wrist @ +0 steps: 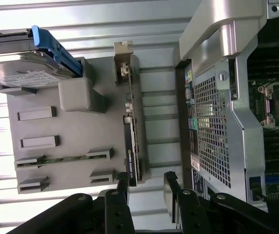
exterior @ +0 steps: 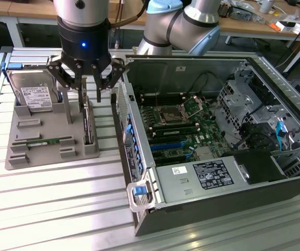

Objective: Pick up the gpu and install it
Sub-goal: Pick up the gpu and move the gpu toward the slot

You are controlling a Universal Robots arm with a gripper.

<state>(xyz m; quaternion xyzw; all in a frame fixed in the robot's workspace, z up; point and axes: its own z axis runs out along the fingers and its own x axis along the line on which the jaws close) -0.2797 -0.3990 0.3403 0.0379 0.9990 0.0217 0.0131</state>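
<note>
Starting at the exterior view's left, the hard drive and the memory stick sit in the gray holder, and we leave both alone. Further right in the same holder is the gpu, standing on edge in its slot, near the side wall of the computer case but apart from it. The gripper hangs right over the card with the claw part open and nothing in it, one finger on each side of the top edge. So we reckon the step in hand is the pick. To do it well we'd centre the card in the gap first, since in the wrist view it looks closer to one of the fingers than the other. We'd also come down straight, pinch the flat faces rather than the cooler, and lift in line with the slot so nothing binds. As for orientation, the long axis runs from the far side of the holder towards the near side, roughly parallel to the case wall. The silvery bracket is at the far end, the hard drive's end. The dark cooler side seems to face the memory stick, away from the case, though we can't be sure.
</note>
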